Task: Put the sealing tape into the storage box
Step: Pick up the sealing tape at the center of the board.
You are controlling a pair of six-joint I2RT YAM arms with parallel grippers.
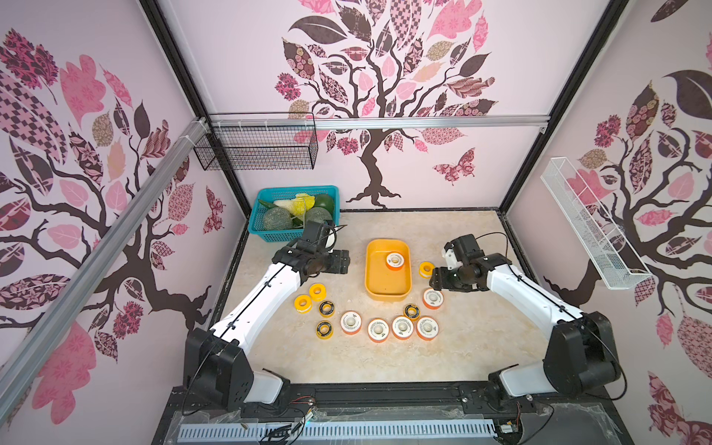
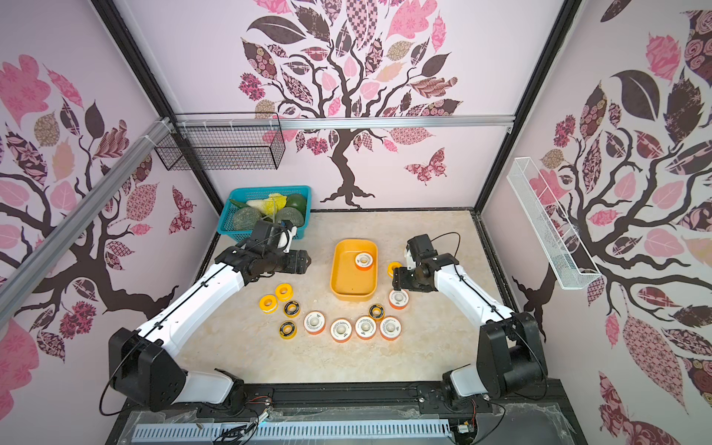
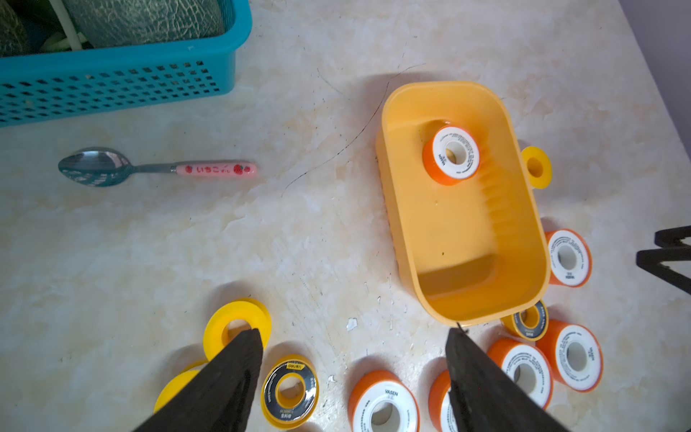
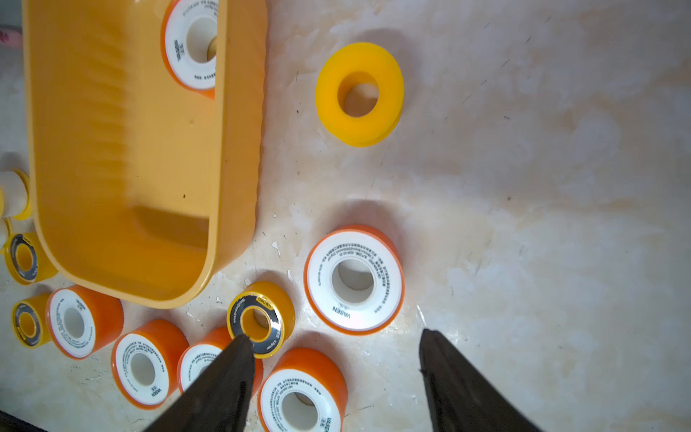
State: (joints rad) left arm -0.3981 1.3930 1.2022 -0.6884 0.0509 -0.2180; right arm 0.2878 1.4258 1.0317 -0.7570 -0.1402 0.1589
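Note:
The yellow-orange storage box stands mid-table. One orange-rimmed sealing tape spool lies flat in its far end. Several more spools lie on the table around the box's near end, among them a plain yellow spool and a white-faced spool to the box's right. My left gripper hangs open and empty left of the box. My right gripper is open and empty between those two right-hand spools.
A teal basket of vegetables stands at the back left. A spoon with a pink handle lies in front of it. A black wire basket hangs on the back wall and a white one on the right wall.

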